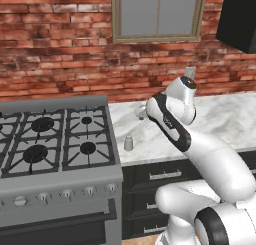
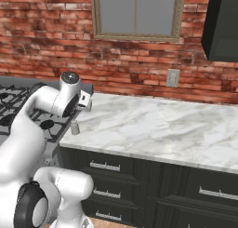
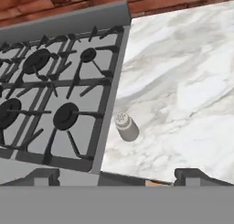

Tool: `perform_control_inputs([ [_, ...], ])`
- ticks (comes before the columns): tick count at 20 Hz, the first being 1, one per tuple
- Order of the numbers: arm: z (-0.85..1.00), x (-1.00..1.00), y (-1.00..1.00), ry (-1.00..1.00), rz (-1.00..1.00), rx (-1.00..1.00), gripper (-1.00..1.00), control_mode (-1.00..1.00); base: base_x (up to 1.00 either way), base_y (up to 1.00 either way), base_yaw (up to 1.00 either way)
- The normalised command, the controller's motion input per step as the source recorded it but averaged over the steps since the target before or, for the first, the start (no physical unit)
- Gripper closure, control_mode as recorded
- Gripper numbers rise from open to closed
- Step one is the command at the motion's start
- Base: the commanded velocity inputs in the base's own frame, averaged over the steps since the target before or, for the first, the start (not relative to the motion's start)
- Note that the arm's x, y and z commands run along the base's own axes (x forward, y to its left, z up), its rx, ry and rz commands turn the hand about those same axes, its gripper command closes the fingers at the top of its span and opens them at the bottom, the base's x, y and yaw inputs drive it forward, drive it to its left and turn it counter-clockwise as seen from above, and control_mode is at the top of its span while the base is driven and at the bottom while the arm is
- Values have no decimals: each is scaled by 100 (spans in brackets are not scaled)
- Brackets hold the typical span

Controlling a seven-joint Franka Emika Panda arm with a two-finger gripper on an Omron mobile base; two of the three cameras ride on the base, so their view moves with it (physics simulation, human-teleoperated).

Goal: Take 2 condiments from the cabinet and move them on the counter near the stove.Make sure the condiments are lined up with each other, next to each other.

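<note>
The shaker (image 3: 126, 126) stands on the counter (image 3: 183, 81) just beside the stove (image 3: 55, 81), 1 condiment placed. The gripper (image 3: 116, 175) hovers above, fingers apart and empty.

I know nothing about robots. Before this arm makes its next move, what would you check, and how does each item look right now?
1. Shaker upright on the counter beside the stove: ok.
2. Tool open and empty, above the shaker, not touching it: ok.
3. Second condiment set next to the shaker: not ok; the shaker stands alone on the marble.
4. Free room beside the shaker for a second item: ok.
5. Cabinet shelf with the other condiment: cannot tell; just a dark corner shows.
6. Arm's path to the cabinet: cannot tell.
</note>
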Motion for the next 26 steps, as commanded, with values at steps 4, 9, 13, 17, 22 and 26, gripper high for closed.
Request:
perform_control_inputs([
  [4, 63, -53, -6, 0, -32, -16, -100, -100, 0, 0, 0],
  [9, 23, -18, -19, 0, -7, -3, -100, -100, 0, 0, 0],
  [13, 7, -21, -27, -3, 0, 0, -100, -100, 0, 0, 0],
  [17, 47, -62, -36, -5, 0, -1, -100, -100, 0, 0, 0],
  [22, 47, -74, -25, -5, 0, -9, -100, -100, 0, 0, 0],
  [26, 32, -55, -5, -3, 3, -14, -100, -100, 0, 0, 0],
])
